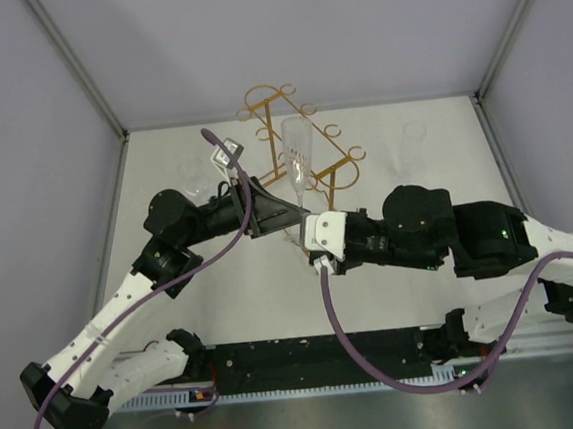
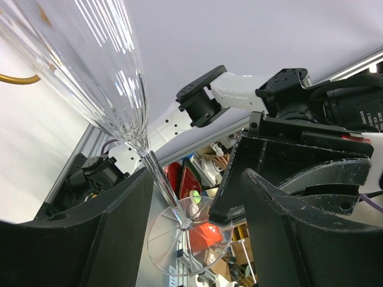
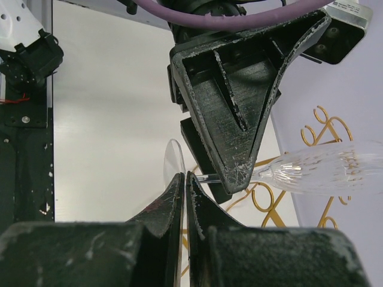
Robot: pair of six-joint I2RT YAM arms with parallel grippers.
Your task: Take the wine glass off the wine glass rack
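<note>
Straddling the stem (image 2: 160, 182), the left claw (image 1: 292, 212) stands at middling width, a finger (image 2: 90, 239) on either side. The stem sits close to one finger with a clear gap to the other, so nothing squeezes it. The right claw (image 3: 184, 179) is fully closed, fingers pressed together, tips right at the rim of the foot (image 2: 179, 251). That thin rim is pinched between them.

The wine glass (image 1: 298, 148) lies tilted, close to level. Its bowl is beyond the left claw's tips, over the rails of the rack (image 1: 347, 156). Its foot is on the near side, between the two claws and just ahead of the right claw's tips. From above, the foot looks clear of the rail ends. The bowl does not rest on the wire. Both claws hang above the counter (image 1: 205, 312), with the rack beyond them.

Step in hand, as judged: handing the glass from the right claw to the left. The glass is already clear of the rack.

The next move calls for the left claw to narrow gently on the stem, since thin, slick glass forgives little. It should then take the glass over as the right claw opens. The right claw should let go of the foot gently, because a push there against a held stem could snap it.
</note>
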